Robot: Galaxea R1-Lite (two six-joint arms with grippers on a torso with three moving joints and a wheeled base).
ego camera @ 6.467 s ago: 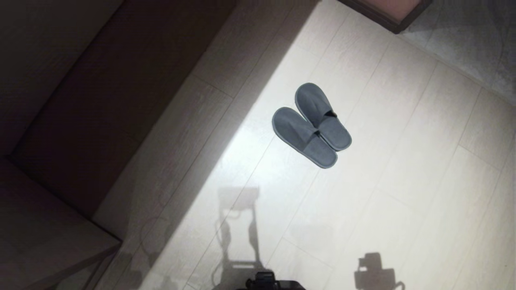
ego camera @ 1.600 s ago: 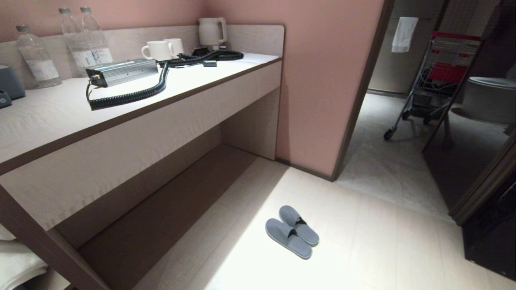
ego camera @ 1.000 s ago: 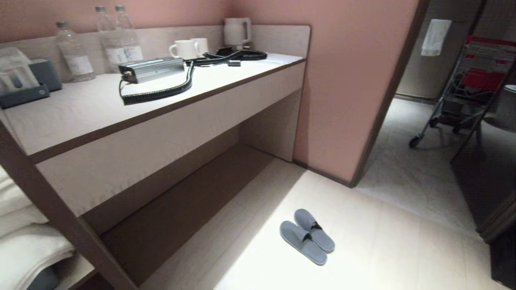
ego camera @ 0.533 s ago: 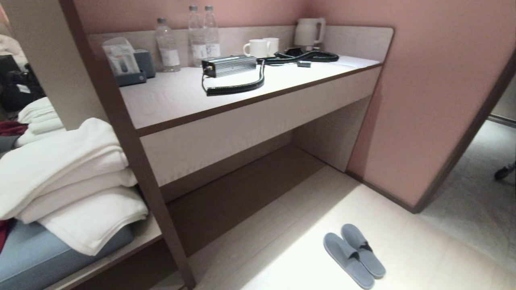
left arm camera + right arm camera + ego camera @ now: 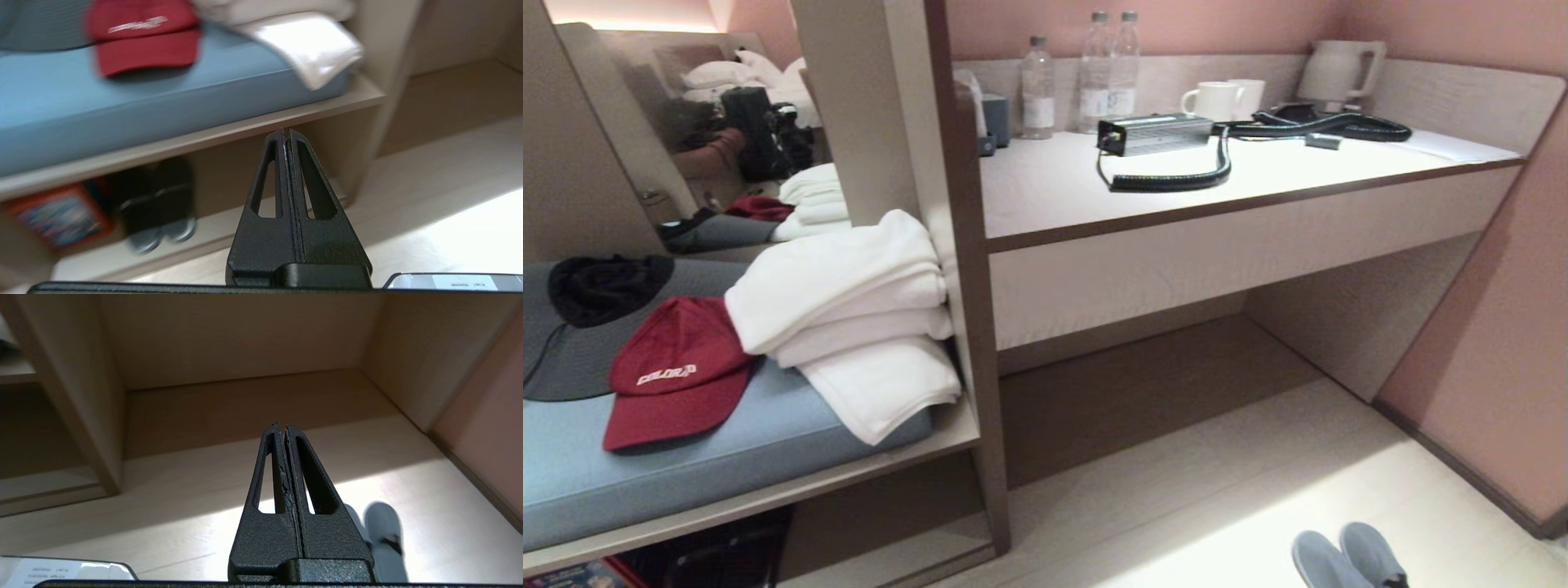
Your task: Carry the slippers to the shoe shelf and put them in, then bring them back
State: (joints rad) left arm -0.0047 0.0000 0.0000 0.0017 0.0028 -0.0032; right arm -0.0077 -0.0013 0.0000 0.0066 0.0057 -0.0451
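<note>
Head view: the pair of soft grey-blue fabric slippers point(image 5: 1349, 559) is seen lying side by side on the pale floor point(image 5: 1217, 506) at the lower right, well apart from the low open cubby of the light beige shoe shelf point(image 5: 890, 523), where black slides point(image 5: 157, 212) are kept beneath a blue cushion point(image 5: 727, 457) bearing a red cap point(image 5: 670, 367) and folded white towels point(image 5: 849, 318). Neither slipper is gripped: the left tool point(image 5: 286, 134) and right tool point(image 5: 282, 428) are each held pressed narrow and empty, presumably because no pick-up has been begun and the slippers are not yet reached
</note>
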